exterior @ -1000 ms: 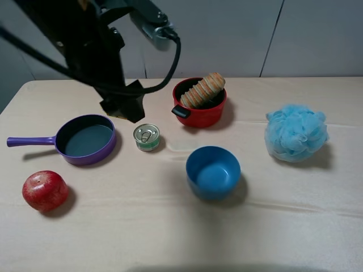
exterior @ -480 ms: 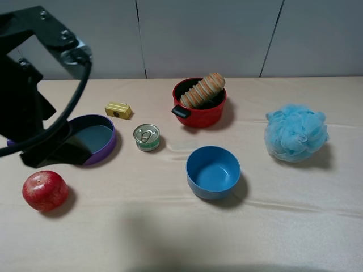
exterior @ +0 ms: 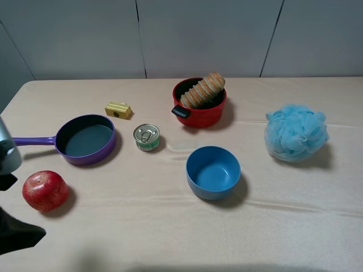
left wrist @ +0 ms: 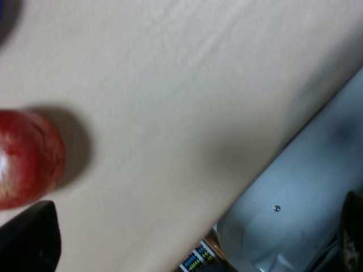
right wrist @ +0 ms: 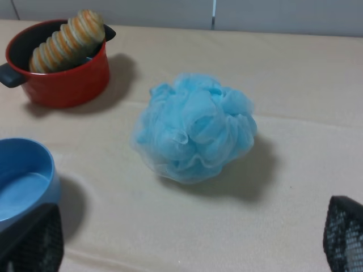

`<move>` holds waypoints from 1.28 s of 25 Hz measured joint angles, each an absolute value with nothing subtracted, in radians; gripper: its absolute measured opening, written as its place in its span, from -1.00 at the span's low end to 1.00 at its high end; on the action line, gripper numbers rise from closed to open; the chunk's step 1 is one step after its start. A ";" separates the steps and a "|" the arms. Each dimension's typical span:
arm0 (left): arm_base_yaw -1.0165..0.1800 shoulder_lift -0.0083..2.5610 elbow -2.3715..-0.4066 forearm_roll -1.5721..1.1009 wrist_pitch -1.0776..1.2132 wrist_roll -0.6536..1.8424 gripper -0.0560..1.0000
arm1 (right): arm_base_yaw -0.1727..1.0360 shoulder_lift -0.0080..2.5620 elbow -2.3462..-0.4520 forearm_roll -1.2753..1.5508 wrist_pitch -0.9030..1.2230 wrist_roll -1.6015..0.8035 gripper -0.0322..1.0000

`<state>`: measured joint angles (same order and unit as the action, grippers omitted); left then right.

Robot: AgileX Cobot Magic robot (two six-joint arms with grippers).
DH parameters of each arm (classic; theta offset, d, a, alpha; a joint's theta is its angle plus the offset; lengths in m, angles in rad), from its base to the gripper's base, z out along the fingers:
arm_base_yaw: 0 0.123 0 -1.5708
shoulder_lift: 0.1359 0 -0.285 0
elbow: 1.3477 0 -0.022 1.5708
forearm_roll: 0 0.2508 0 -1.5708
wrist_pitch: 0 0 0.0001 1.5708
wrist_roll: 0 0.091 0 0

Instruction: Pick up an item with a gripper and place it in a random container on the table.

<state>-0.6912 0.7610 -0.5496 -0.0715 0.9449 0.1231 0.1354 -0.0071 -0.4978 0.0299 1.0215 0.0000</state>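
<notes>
The ribbed tan and orange-brown bread loaf (exterior: pixel 202 89) lies in the red pot (exterior: pixel 199 112) at the back middle of the table (exterior: pixel 142 215), one end leaning over the rim. Both also show in the right wrist view, loaf (right wrist: pixel 67 41) in pot (right wrist: pixel 68 79). My left gripper (left wrist: pixel 187 243) is open and empty, well above the table's front left near the red apple (left wrist: pixel 25 158); only part of its arm (exterior: pixel 12 233) shows in the exterior high view. My right gripper (right wrist: pixel 187 249) is open and empty, well to the right of the pot.
A purple long-handled pan (exterior: pixel 85 140), a yellow block (exterior: pixel 118 109), a small tin can (exterior: pixel 147 137), a blue bowl (exterior: pixel 213 171) and a blue mesh sponge (exterior: pixel 296 132) stand on the table. The red apple (exterior: pixel 45 190) is front left. The table's front edge runs near the left gripper.
The left arm has swung from above the pan area down to the front left corner, uncovering the yellow block and the pan. The loaf and pot have not moved.
</notes>
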 joint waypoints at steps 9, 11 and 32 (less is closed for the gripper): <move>-0.577 0.561 -0.525 -0.076 1.030 0.119 0.98 | 0.135 -0.007 -0.498 0.030 1.022 0.000 0.41; -0.514 0.526 -0.522 -0.076 1.076 0.122 0.98 | 0.135 -0.007 -0.498 0.030 1.022 0.000 0.41; -0.050 0.070 -0.520 -0.129 1.103 0.172 0.98 | 0.135 -0.007 -0.498 0.030 1.022 0.000 0.41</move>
<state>-0.0498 0.0699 -0.5196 -0.1287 1.1032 0.1721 0.1354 -0.0071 -0.4978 0.0299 1.0215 0.0000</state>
